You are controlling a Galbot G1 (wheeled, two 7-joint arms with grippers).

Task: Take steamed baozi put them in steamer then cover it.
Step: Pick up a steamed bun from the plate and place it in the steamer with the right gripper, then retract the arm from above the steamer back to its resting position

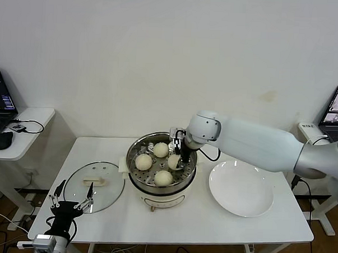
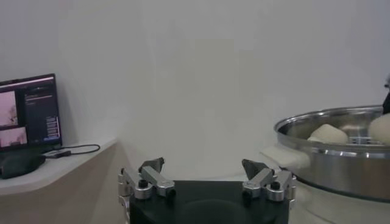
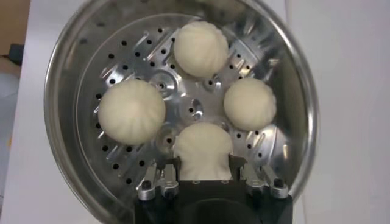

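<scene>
1. Left gripper (image 1: pixel 71 202) hung at the near-left edge of the table (image 1: pixel 221 221), fingers spread apart and empty, idle just in front of the cover.
2. The cover (image 1: pixel 93 186), a glass lid with a cream handle, lay flat on the table left of the steamer, not yet used.
3. The steamer (image 1: pixel 137 182) stood mid-table; all four steamed baozi sat on its perforated tray (image 3: pixel 131 58).
4. Right gripper (image 3: pixel 206 176) was down inside the steamer at its right side, fingers either side of the fourth steamed baozi (image 3: pixel 203 150) and seemingly touching it; whether it gripped or had let go, I could not tell.
5. Judgement: placing was nearly done. To do it well, open fully, then lift straight up so the sticky bun is not dragged against its close neighbours or the steel rim.
6. White plate (image 1: pixel 242 191) lay bare, right of the steamer.
7. Covering remained; the lid wants a centred grasp on its handle.
</scene>
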